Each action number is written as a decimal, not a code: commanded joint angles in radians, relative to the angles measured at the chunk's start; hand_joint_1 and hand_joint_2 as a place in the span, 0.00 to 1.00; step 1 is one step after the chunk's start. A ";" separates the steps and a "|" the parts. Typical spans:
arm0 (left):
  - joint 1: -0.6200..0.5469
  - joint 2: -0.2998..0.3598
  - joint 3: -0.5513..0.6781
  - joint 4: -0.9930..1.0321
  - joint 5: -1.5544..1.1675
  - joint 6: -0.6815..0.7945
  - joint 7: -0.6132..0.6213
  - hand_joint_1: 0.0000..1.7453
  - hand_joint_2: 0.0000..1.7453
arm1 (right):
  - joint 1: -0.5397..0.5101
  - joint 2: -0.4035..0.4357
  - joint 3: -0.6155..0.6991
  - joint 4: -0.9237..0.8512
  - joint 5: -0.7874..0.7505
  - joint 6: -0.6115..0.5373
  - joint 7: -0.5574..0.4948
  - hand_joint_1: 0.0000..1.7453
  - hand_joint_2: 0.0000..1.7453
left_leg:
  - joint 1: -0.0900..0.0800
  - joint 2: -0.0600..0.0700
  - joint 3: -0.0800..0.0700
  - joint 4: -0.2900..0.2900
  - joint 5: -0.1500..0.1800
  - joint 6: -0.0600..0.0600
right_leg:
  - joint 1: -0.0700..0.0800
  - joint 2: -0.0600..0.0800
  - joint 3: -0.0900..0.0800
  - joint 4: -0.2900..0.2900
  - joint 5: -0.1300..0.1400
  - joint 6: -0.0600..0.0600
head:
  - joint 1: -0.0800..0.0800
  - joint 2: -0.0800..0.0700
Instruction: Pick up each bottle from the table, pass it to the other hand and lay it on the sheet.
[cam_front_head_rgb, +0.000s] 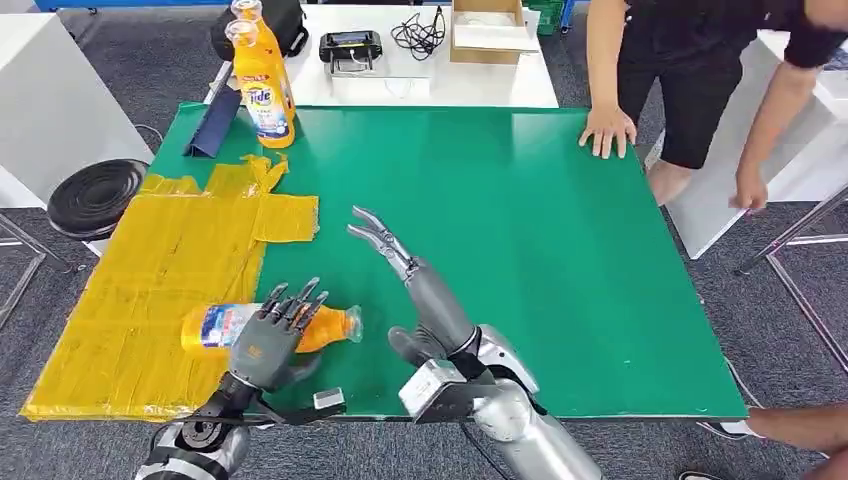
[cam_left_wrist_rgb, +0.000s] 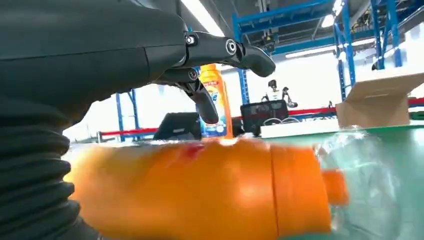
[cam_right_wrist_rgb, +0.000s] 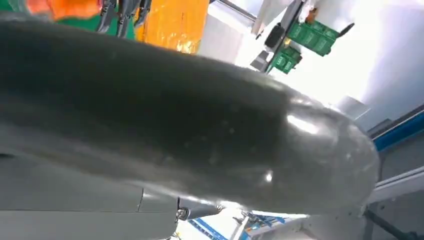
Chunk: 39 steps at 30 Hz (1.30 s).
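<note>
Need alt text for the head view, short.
The robot's left hand rests over an orange bottle lying at the yellow sheet's edge on a green table; its right hand hovers empty, fingers spread.

I see a person in black shorts (cam_front_head_rgb: 690, 90) at the green surface's (cam_front_head_rgb: 560, 220) far right corner, one hand (cam_front_head_rgb: 607, 130) flat on it. A dark blue folded strip (cam_front_head_rgb: 212, 124) lies at its far left corner. A round black stool (cam_front_head_rgb: 95, 197) stands left of it.
</note>
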 joint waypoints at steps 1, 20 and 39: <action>-0.039 0.013 0.051 0.100 0.025 -0.001 -0.025 0.00 0.00 | -0.044 -0.033 0.029 0.061 0.012 0.004 0.005 0.00 0.00 | -0.002 -0.001 0.004 -0.003 0.001 0.002 | -0.002 -0.001 0.003 -0.002 0.000 0.001 | 0.000 0.000; 0.206 -0.098 0.320 -0.678 1.376 -0.530 -0.338 0.00 0.00 | 0.080 0.030 -0.019 0.069 0.131 -0.082 -0.011 0.00 0.00 | 0.000 0.004 0.002 -0.001 -0.001 0.002 | 0.000 0.003 0.000 -0.001 0.000 0.001 | 0.000 0.000; 0.322 -0.138 0.269 -0.730 1.302 -0.737 -0.338 0.00 0.00 | 0.077 0.067 -0.016 0.082 0.278 -0.165 0.019 0.00 0.00 | -0.002 -0.001 0.001 -0.003 0.000 0.002 | -0.001 -0.002 0.000 -0.001 -0.001 0.001 | 0.000 0.000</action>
